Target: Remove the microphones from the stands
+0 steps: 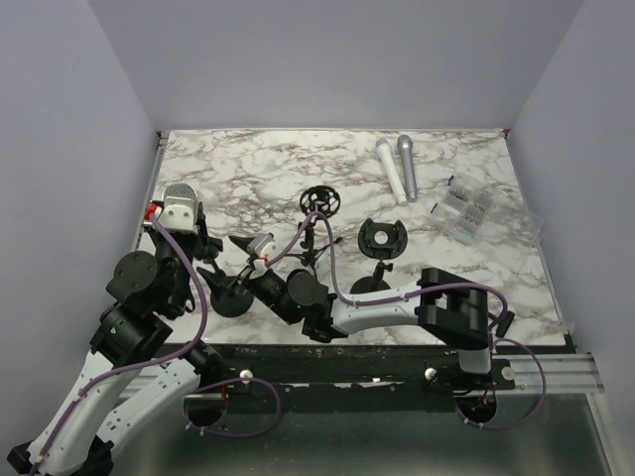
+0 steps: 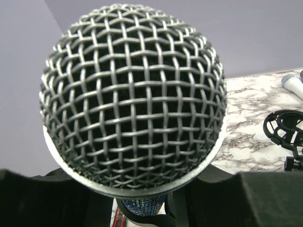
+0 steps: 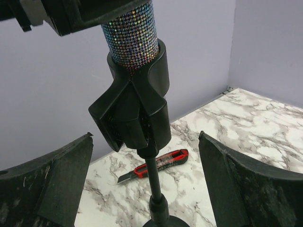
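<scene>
The microphone has a silver mesh head (image 2: 132, 94) and a glittery body (image 3: 130, 35). It stands upright in the black clip (image 3: 137, 109) of the stand, whose pole (image 3: 152, 177) rises from a round base (image 1: 233, 300). My left gripper (image 1: 187, 230) is shut on the microphone body just below the head (image 1: 181, 193), with its fingers (image 2: 52, 198) on either side. My right gripper (image 3: 146, 137) is open, its fingers (image 3: 52, 175) either side of the clip and pole without touching them. It also shows in the top view (image 1: 223, 263).
A red box cutter (image 3: 154, 165) lies on the marble table (image 1: 258, 169) behind the stand, near the left wall. Two more stands (image 1: 320, 201) (image 1: 383, 241) sit mid-table. Two loose microphones (image 1: 397, 169) and a clear plastic box (image 1: 466, 208) lie at the back right.
</scene>
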`<state>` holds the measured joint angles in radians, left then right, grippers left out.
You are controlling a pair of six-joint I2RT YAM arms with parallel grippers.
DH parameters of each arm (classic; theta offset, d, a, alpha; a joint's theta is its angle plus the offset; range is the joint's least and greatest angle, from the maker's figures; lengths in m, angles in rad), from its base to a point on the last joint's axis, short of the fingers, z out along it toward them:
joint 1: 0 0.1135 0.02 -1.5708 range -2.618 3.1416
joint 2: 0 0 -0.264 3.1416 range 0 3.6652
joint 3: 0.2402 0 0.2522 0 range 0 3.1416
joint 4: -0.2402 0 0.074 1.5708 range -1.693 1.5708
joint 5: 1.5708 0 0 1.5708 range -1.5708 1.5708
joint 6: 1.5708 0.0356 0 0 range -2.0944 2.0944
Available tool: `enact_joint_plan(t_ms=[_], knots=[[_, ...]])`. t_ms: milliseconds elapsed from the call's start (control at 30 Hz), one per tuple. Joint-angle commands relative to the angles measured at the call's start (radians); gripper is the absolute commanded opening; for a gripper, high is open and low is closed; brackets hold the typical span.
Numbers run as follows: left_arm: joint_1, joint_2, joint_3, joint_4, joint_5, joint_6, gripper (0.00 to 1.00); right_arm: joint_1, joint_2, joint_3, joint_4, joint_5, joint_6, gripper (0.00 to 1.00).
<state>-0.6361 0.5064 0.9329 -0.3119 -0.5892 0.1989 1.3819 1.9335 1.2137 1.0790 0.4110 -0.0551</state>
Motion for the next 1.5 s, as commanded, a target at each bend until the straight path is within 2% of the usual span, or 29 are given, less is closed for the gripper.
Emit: enact_joint_plan(t_ms=[0,300,433,567,667,767,800,933,1100,1267,1467], knots=[[0.006,-0.012,-0.017,0.011,0.032,-0.012,0.13,0.014,0.046,0.051,0.096,0.034,-0.033,0.9],[0.007,-0.027,-0.026,0.014,0.036,-0.019,0.1,0.019,0.086,0.086,0.147,0.077,-0.051,0.8],[0.008,-0.03,-0.026,0.013,0.037,-0.022,0.1,0.018,0.107,0.113,0.138,0.077,-0.064,0.69],[0.007,-0.029,-0.023,0.01,0.041,-0.025,0.09,0.018,0.119,0.124,0.137,0.077,-0.072,0.5],[0.007,-0.027,-0.019,0.008,0.043,-0.027,0.08,0.018,0.126,0.127,0.133,0.075,-0.082,0.3],[0.007,-0.023,-0.013,0.003,0.043,-0.027,0.07,0.018,0.131,0.12,0.137,0.073,-0.098,0.05],[0.007,-0.022,-0.01,0.001,0.043,-0.028,0.06,0.019,0.131,0.117,0.141,0.081,-0.105,0.01],[0.007,-0.024,0.002,-0.005,0.025,-0.032,0.0,0.018,0.128,0.107,0.142,0.094,-0.13,0.01],[0.007,-0.022,0.076,-0.032,-0.053,-0.047,0.0,0.018,0.124,0.098,0.123,0.084,-0.159,0.0],[0.007,-0.025,0.164,-0.009,-0.208,0.007,0.0,0.018,0.115,0.093,0.087,0.068,-0.18,0.01],[0.007,-0.007,0.311,0.004,-0.253,0.099,0.0,0.018,0.113,0.109,0.01,0.032,-0.202,0.01]])
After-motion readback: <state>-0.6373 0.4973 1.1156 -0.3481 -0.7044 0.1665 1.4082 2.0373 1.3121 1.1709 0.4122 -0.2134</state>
